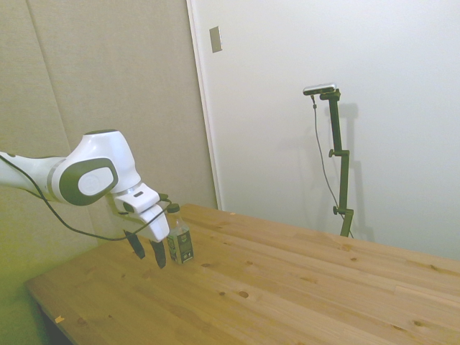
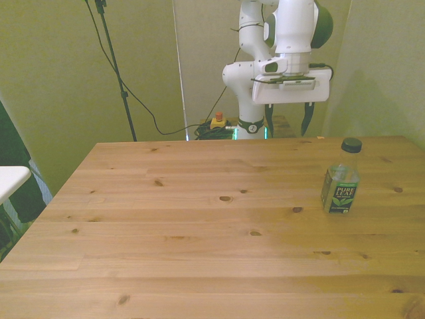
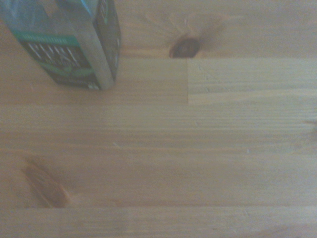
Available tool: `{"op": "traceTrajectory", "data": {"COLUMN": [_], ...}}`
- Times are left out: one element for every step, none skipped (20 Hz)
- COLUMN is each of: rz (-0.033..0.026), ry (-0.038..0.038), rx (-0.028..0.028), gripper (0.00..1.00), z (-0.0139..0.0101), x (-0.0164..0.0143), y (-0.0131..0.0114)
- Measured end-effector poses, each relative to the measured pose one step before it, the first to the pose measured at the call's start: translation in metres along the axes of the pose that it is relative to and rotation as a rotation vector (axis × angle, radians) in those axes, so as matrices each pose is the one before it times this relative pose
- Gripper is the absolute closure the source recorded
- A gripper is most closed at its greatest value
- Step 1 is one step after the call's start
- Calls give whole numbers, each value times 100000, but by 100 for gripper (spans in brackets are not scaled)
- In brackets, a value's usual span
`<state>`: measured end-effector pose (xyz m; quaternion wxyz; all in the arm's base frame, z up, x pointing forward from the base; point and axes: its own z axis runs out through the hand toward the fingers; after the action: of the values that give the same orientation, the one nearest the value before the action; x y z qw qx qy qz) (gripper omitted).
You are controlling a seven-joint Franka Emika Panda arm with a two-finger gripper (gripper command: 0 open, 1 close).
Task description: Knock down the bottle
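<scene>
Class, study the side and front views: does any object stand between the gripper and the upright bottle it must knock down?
Nothing visible does. The gripper hangs open above the table's far edge, and the bottle stands upright nearer the camera, toward the front view's right. Only bare wood lies between them.
</scene>
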<state>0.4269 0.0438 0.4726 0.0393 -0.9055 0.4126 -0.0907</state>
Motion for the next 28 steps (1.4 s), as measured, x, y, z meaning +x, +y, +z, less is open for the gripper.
{"op": "traceTrajectory", "data": {"rz": [1520, 1935, 1457, 1714, 1505, 1289, 1010, 650, 885, 906, 981, 661, 736, 649, 508, 471, 459, 131, 227, 372, 529, 363, 391, 650, 941, 935, 941, 936], "ry": [425, 241, 21, 82, -14, 291, 355, 696, 631, 507, 374, 327, 66, 83, -156, -113, 152, 417, 410, 484, 89, 259, 587, 481, 577, 888, 340, 244], "rx": [600, 448, 118, -70, -120, 104, -1, -110, -213, -131, -166, -200, -8, -84, 180, 248, 204, 79, 196, 146, 85, -92, -194, 23, 148, 186, -72, -72], "gripper": [100, 100, 100, 100, 100, 100, 100, 100, 100, 100, 100, 100, 100, 100, 100, 100, 100, 100, 100, 100, 100, 100, 100, 100, 100, 100, 100, 100], "z": [-348, -239, -72, -43, -3, -99, -41, -61, 10, 17, 75, 117, 111, 153, 71, 48, 35, 4, -46, -33, -5, 4, 47, 85, 114, 148, 214, 425], "x": [-139, -175, -228, -207, -147, -73, -40, 0, -15, 34, 15, 46, 22, 57, 41, 76, 121, 124, 135, 161, 166, 227, 305, 353, 465, 529, 505, 440], "y": [-653, -667, -695, -577, -497, -542, -475, -495, -455, -506, -471, -546, -562, -590, -597, -606, -582, -558, -577, -591, -594, -623, -646, -686, -774, -882, -954, -1084]}}
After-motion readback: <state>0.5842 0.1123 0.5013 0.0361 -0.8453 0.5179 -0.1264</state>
